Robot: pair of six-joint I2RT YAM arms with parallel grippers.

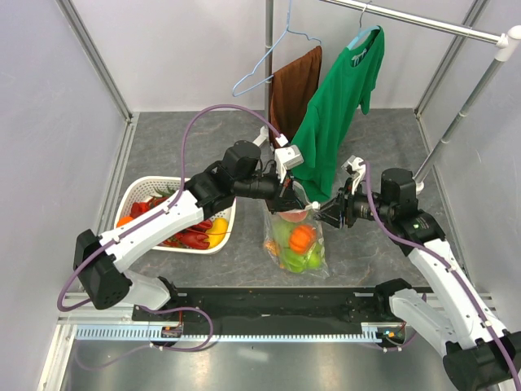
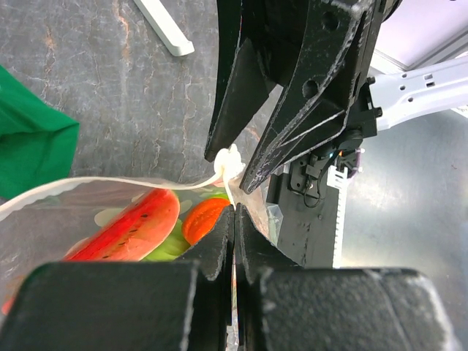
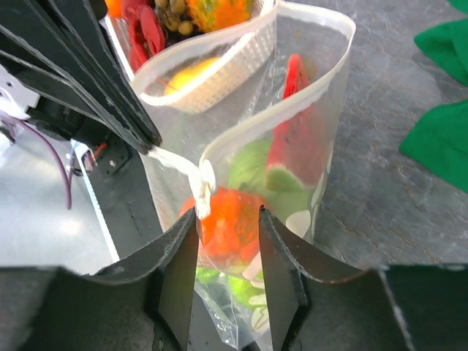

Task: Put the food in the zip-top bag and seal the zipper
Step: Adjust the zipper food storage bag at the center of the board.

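Pressed together at the bottom of its own wrist view, the left gripper (image 2: 233, 219) pinched the end of the zipper (image 2: 124, 180), and the whitish strip ran down between its closed fingers. Just beyond them sat the small white slider tab (image 2: 229, 162), between the fingertips of the right gripper (image 3: 227, 219). Those fingers stood apart, straddling the bag's upper corner, with the slider close to one tip and not clamped.

The zip-top bag (image 3: 325, 139) hung between the two grippers over the grey table (image 1: 203, 138), just right of the white perforated basket (image 1: 137, 194). Its mouth gaped in a wide loop, unsealed along most of its length. Inside the bag lay a watermelon slice (image 3: 296, 142), an orange fruit (image 3: 230, 227) and green pieces (image 3: 248, 167). In the basket lay red lobsters (image 1: 189, 238) and a yellow piece (image 1: 218, 229). Behind the bag hung a green T-shirt (image 1: 342, 106), its hem near the grippers.
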